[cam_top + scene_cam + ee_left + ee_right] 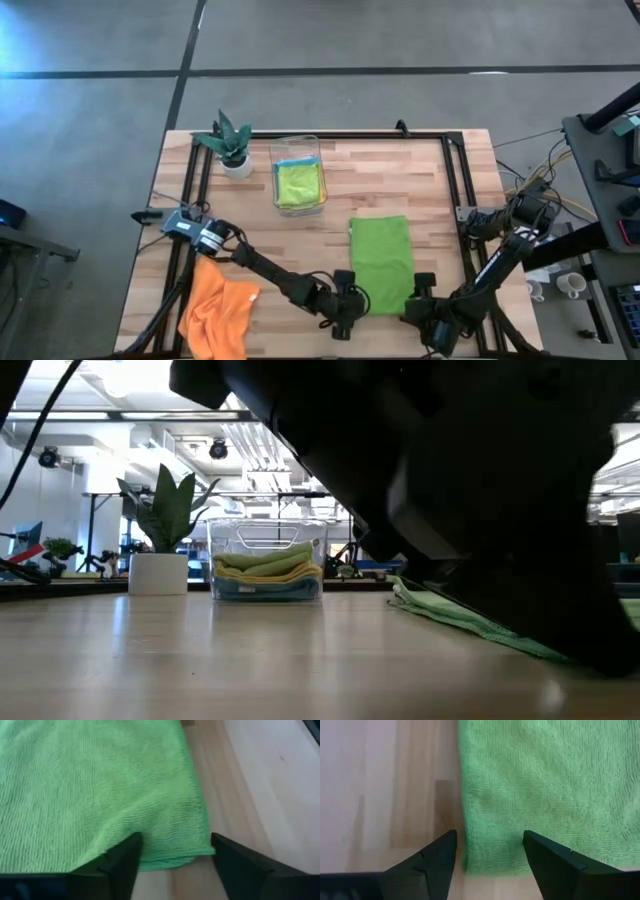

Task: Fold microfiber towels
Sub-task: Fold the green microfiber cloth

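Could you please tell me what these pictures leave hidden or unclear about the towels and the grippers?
- Low view: a dark arm fills the right, hiding most of the green towel.
- High view: the orange towel is cut off by the bottom edge.
- High view: the folded towels in the clear bin are stacked, so only the top one and a blue edge beneath show.
- Wrist views: left gripper and right gripper straddle towel corners; contact is unclear.

The high view looks straight down on the whole surface (400,180). The low view sits at surface height, facing the room. Both wrist views look closely at the green towel (381,262), sharing its near edge.
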### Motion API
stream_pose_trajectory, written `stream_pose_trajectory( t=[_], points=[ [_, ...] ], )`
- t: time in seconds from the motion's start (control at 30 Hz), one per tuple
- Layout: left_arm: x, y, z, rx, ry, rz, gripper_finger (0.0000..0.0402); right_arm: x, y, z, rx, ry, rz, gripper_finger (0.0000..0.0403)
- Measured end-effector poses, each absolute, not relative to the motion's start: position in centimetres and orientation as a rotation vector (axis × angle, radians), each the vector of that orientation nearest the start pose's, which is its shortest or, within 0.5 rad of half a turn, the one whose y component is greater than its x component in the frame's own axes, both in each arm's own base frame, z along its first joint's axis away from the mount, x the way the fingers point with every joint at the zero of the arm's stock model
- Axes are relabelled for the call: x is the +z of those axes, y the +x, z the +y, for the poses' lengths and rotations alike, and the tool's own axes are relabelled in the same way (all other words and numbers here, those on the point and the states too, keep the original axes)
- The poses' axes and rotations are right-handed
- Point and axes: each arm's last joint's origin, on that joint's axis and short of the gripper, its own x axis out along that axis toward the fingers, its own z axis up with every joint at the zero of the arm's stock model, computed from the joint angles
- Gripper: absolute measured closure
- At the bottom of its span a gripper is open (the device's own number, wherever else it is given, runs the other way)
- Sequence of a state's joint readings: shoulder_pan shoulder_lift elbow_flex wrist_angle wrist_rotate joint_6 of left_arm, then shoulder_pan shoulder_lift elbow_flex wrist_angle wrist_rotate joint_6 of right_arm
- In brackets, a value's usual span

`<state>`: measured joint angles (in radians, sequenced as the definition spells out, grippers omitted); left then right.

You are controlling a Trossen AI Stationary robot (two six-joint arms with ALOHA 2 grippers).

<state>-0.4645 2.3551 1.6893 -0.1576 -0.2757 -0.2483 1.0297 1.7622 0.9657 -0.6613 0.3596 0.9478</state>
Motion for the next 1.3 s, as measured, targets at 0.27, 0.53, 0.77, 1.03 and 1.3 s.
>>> stream_pose_trajectory(
  t=[0.27, 0.53, 0.77, 1.03, 1.3],
  points=[
    [11.8, 45.4, -21.0, -0.017, 0.05, 0.784, 0.0374, 13.2, 16.4, 24.1, 0.012, -0.113, 1.242, 0.0259],
    [13.6, 45.6, -21.1, -0.024, 0.002, 0.762, 0.0399, 14.0, 16.5, 24.6, 0.07, -0.101, 1.296, 0.0386],
    [17.8, 44.4, -23.3, -0.118, -0.095, 0.675, 0.0401, 18.3, 16.1, 27.0, 0.17, -0.078, 1.339, 0.0393],
    [19.2, 43.8, -23.9, -0.115, -0.112, 0.641, 0.0401, 20.7, 16.5, 26.1, 0.035, -0.256, 1.287, 0.0393],
    [20.8, 45.1, -18.4, 0.045, -0.055, 0.662, 0.0401, 20.6, 18.0, 22.2, -0.196, -0.373, 1.367, 0.0394]
  ],
)
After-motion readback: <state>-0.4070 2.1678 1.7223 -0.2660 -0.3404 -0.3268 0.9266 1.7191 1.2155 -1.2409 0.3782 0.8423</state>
